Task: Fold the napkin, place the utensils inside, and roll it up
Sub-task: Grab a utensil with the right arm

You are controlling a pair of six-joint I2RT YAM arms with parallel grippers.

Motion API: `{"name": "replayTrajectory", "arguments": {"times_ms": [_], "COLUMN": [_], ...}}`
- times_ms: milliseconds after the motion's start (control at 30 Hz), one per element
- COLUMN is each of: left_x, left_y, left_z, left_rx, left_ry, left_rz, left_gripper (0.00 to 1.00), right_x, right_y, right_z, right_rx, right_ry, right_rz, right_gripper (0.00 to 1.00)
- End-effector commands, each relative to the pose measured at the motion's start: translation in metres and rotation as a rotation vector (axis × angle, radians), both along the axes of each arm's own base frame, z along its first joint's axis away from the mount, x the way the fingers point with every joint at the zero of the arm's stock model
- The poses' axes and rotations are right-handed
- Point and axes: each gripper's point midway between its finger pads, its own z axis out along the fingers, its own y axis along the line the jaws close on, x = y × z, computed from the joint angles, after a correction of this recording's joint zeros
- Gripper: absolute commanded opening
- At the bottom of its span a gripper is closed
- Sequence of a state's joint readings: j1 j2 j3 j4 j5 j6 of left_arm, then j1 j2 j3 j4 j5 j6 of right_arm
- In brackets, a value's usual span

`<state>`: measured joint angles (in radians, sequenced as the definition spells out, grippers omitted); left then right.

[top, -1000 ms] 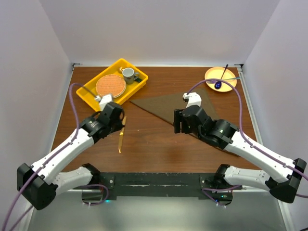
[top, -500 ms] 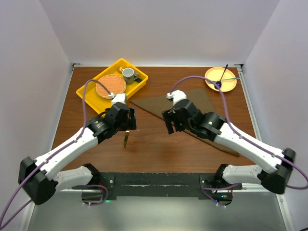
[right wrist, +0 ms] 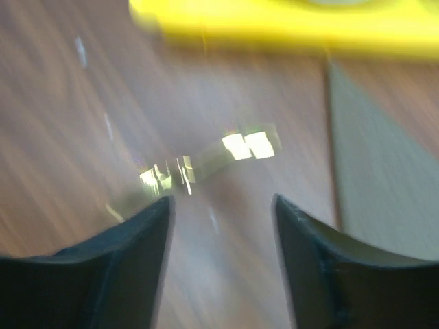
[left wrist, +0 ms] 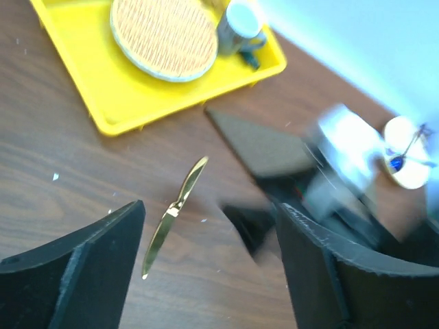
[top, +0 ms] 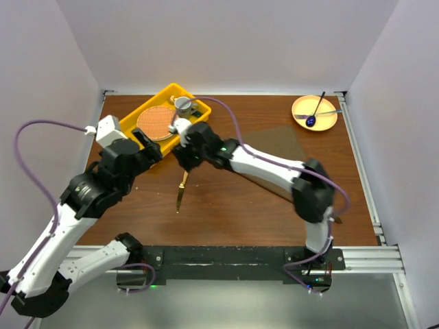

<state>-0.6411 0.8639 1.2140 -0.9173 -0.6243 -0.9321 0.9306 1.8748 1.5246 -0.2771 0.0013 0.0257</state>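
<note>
One gold utensil (top: 181,192) lies loose on the wooden table, seen below the tray in the left wrist view (left wrist: 174,216) and as a blurred glint in the right wrist view (right wrist: 212,161). The olive-brown napkin (top: 280,140) lies folded in a triangle, mostly hidden under my right arm; one corner shows (left wrist: 260,144) and an edge (right wrist: 377,171). My right gripper (top: 186,163) hangs open just above the utensil's far end (right wrist: 222,199), nothing between its fingers. My left gripper (top: 152,145) stands open and empty, drawn back to the left of the utensil (left wrist: 209,204).
A yellow tray (top: 127,133) at the back left holds the round orange woven mat (top: 158,122) and a small cup (top: 182,105). An orange plate (top: 314,112) at the back right carries a dark blue spoon and a pale utensil. White walls enclose the table.
My left gripper opened, let go of the gold utensil and pulled back to the left. My right arm swung left off the napkin to hover over the utensil.
</note>
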Motion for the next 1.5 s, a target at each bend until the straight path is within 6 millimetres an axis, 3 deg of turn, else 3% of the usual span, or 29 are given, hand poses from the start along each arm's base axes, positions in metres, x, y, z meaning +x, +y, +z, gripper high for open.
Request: {"name": "replayTrajectory", "arguments": {"times_ms": [0, 33, 133, 167, 500, 667, 867, 967, 1000, 1033, 1067, 1100, 1133, 1167, 1267, 1367, 1467], "left_x": [-0.012, -0.013, -0.016, -0.016, -0.017, -0.018, -0.018, -0.017, -0.017, -0.017, -0.017, -0.016, -0.017, -0.016, -0.015, -0.015, -0.017], "left_y": [0.021, 0.021, 0.024, 0.023, 0.010, 0.012, 0.010, 0.008, 0.007, 0.006, 0.006, 0.005, 0.005, 0.005, 0.004, 0.001, 0.001], "left_z": [0.046, 0.052, 0.065, 0.065, 0.060, 0.064, 0.064, 0.064, 0.064, 0.065, 0.065, 0.065, 0.065, 0.065, 0.063, 0.065, 0.065], "left_rx": [-0.021, -0.020, -0.010, -0.005, 0.003, 0.016, 0.018, 0.016, 0.015, 0.012, 0.014, 0.015, 0.016, 0.019, 0.020, 0.010, 0.003], "left_ry": [-0.133, -0.153, -0.186, -0.182, -0.190, -0.209, -0.210, -0.214, -0.214, -0.218, -0.219, -0.219, -0.220, -0.221, -0.221, -0.227, -0.229], "left_rz": [0.020, 0.011, -0.003, -0.013, -0.101, -0.107, -0.118, -0.129, -0.132, -0.138, -0.141, -0.143, -0.145, -0.146, -0.150, -0.160, -0.166], "left_gripper": [0.79, 0.78, 0.77, 0.77, 0.77, 0.77, 0.77, 0.77, 0.77, 0.77, 0.77, 0.78, 0.78, 0.78, 0.78, 0.78, 0.78], "right_x": [0.003, 0.003, 0.014, 0.015, 0.029, 0.032, 0.029, 0.015, 0.004, -0.003, -0.006, -0.021, -0.032, -0.036, -0.048, -0.038, -0.025], "right_y": [0.052, 0.058, 0.073, 0.075, 0.082, 0.067, 0.032, 0.013, 0.002, -0.002, -0.004, -0.016, -0.016, -0.015, -0.026, -0.039, -0.037], "right_z": [-0.023, -0.034, -0.040, -0.052, -0.094, -0.113, -0.113, -0.115, -0.124, -0.123, -0.110, -0.120, -0.117, -0.102, -0.103, -0.107, -0.107], "right_rx": [0.069, 0.083, 0.157, 0.143, 0.100, 0.050, 0.008, -0.029, -0.062, -0.063, -0.034, -0.051, -0.036, -0.001, -0.053, -0.182, -0.242], "right_ry": [0.218, 0.248, 0.238, 0.250, 0.282, 0.300, 0.300, 0.342, 0.369, 0.385, 0.373, 0.409, 0.433, 0.421, 0.408, 0.325, 0.257], "right_rz": [-0.039, -0.060, -0.106, -0.110, -0.189, -0.233, -0.297, -0.307, -0.307, -0.303, -0.298, -0.294, -0.270, -0.250, -0.167, -0.107, -0.072], "right_gripper": [0.57, 0.56, 0.54, 0.54, 0.48, 0.48, 0.48, 0.48, 0.49, 0.49, 0.50, 0.50, 0.51, 0.53, 0.62, 0.71, 0.80]}}
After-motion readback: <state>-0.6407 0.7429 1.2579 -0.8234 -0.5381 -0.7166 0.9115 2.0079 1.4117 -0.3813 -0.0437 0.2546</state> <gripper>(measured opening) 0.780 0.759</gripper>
